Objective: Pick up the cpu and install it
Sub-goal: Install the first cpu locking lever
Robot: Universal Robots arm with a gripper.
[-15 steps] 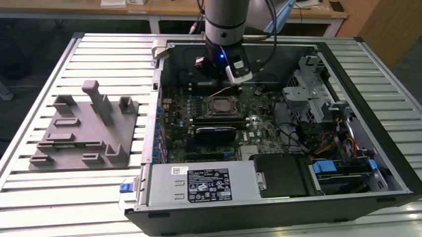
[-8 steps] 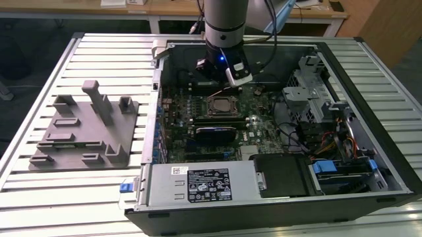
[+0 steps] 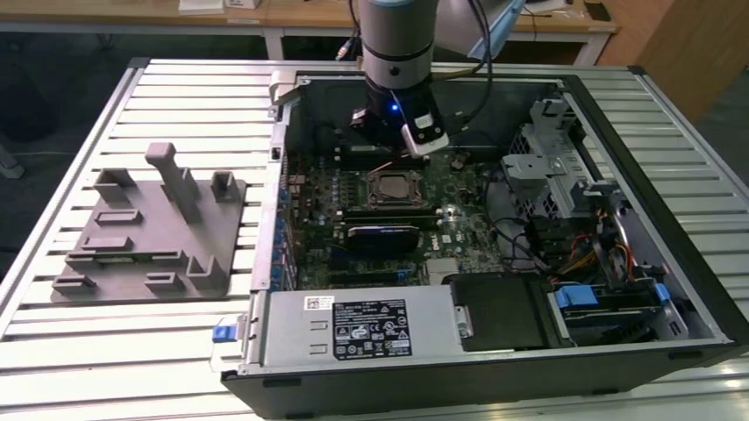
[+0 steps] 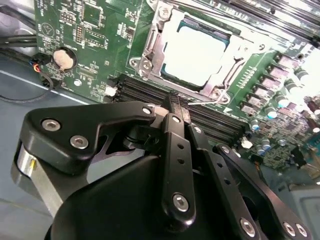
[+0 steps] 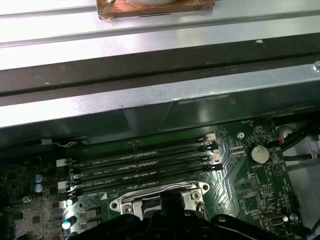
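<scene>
The cpu (image 4: 195,54), a small square chip with a silvery top, lies flat inside the metal-framed socket (image 3: 390,187) on the green motherboard of the open computer case (image 3: 655,263). My gripper (image 4: 176,104) hangs just above the board beside the socket, over the dark memory slots (image 4: 150,90). Its black fingers (image 4: 172,150) meet at the tips with nothing between them. In the exterior view the gripper (image 3: 395,151) sits under the arm's wrist, a little behind the socket. In the first wrist view the fingertips (image 5: 172,200) overlap the socket frame (image 5: 195,192).
A grey plastic tray (image 3: 153,228) with upright posts rests on the slatted table at the exterior view's left. Inside the case are a black glossy block (image 3: 381,237), the power supply (image 3: 351,329), a drive cage (image 3: 550,175) and loose cables (image 3: 585,254). A coin cell (image 4: 63,58) sits near the socket.
</scene>
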